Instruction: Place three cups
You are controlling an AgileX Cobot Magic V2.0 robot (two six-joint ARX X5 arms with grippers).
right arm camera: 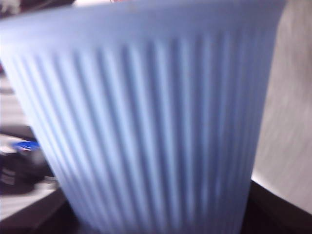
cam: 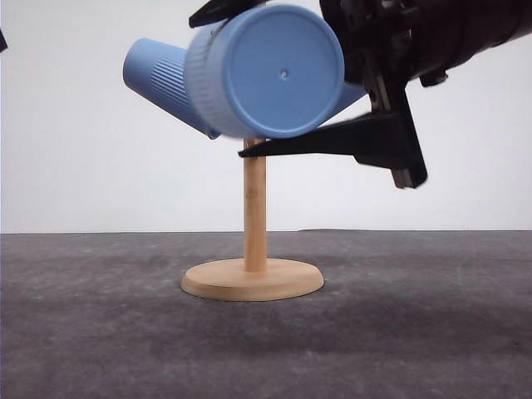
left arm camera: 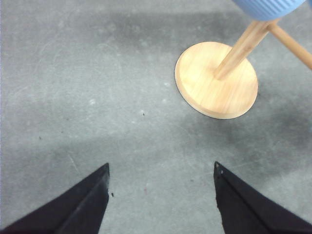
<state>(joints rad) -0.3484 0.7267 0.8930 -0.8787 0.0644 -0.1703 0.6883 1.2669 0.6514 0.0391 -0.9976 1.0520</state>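
Note:
A blue ribbed cup (cam: 162, 79) hangs tilted on the upper left of a wooden stand (cam: 254, 208). A second cup (cam: 274, 71) is held level in front of the stand's top, flat base toward the camera, with my right gripper (cam: 218, 83) shut on it, one black finger above and one below. A sliver of blue (cam: 353, 96) behind the gripper may be another cup. In the right wrist view the held cup (right arm camera: 146, 122) sits between the fingers. My left gripper (left arm camera: 161, 195) is open over bare table, near the stand's base (left arm camera: 217, 80), with a cup (left arm camera: 265, 7) above.
The stand's round wooden base (cam: 253, 278) rests mid-table on a grey mat (cam: 100, 332). A bare wooden peg (left arm camera: 292, 44) sticks out from the post. A white wall (cam: 83, 166) stands behind the table.

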